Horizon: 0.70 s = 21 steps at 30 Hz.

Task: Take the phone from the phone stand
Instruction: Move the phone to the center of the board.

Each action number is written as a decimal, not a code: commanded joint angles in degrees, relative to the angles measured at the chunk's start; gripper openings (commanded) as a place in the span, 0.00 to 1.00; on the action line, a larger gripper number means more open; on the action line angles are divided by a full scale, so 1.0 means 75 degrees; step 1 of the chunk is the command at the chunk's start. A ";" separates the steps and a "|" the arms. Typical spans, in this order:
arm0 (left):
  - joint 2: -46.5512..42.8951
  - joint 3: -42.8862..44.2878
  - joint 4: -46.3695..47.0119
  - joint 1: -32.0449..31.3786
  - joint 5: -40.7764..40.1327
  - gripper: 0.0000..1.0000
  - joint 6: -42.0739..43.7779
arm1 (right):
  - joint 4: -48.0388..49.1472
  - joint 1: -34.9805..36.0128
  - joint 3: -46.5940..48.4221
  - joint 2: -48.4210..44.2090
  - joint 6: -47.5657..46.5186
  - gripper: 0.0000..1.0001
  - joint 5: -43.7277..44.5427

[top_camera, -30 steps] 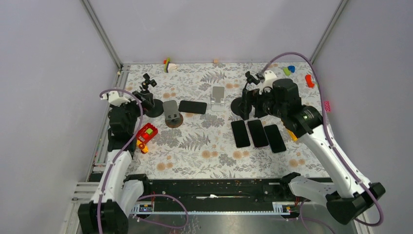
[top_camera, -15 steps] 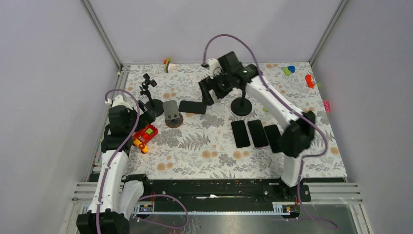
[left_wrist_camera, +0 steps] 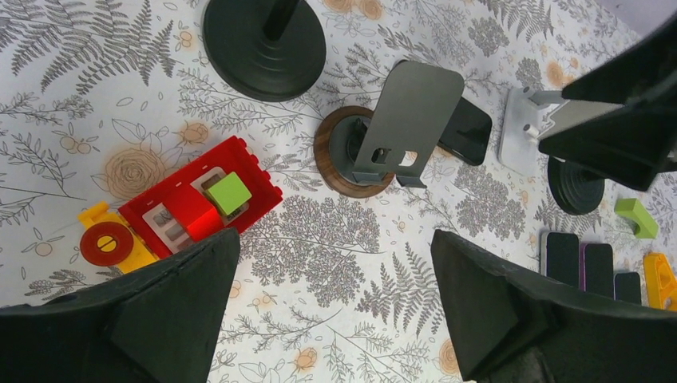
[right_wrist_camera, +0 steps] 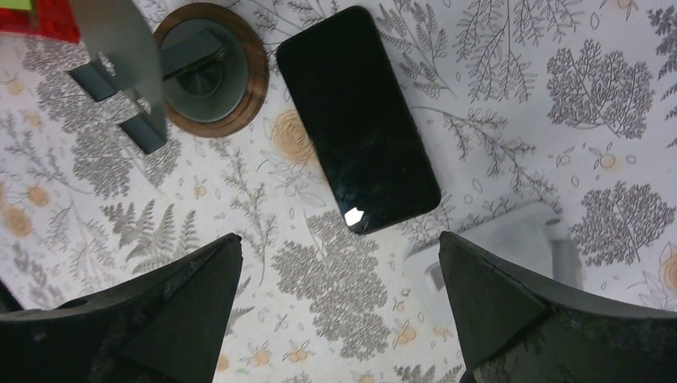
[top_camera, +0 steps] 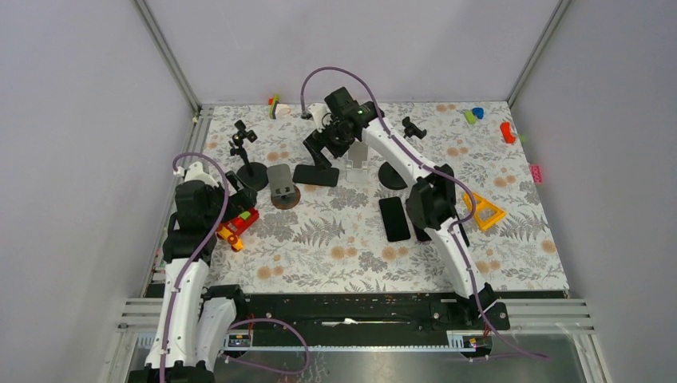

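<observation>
**Right gripper above the flat phone; both grippers empty**

The right gripper [right_wrist_camera: 339, 255] hangs over the middle of the table. Its jaws are spread fully and nothing lies between them. This position probably lets its wrist camera take in the phone and the 2 nearest stands.

The phone [right_wrist_camera: 359, 120] is black. It lies flat on the patterned cloth just beside the grey phone stand [left_wrist_camera: 407, 120], not on it.

The left gripper [left_wrist_camera: 331, 263] is also wide apart and empty. It sits at the left above a red toy block [left_wrist_camera: 199, 203], which leaves the centre free for the other arm.

In the top view the right arm covers part of the white stand [top_camera: 357, 169], and the right wrist view shows it blurred. No 2nd phone rests there.
</observation>
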 commanded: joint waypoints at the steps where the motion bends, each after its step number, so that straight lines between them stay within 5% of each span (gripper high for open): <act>1: 0.0027 -0.0024 0.0098 0.0021 0.0375 0.99 0.0063 | 0.0300 0.0032 0.0763 0.0612 -0.0246 0.99 0.0096; 10: 0.0089 -0.0032 0.0136 0.0020 0.0448 0.99 0.0042 | 0.1303 0.0033 0.0902 0.1424 0.1294 1.00 0.0125; 21: 0.0218 -0.0044 0.0218 0.0020 0.0599 0.99 -0.0011 | 0.0708 0.0035 0.1073 0.1757 0.2899 0.99 0.0462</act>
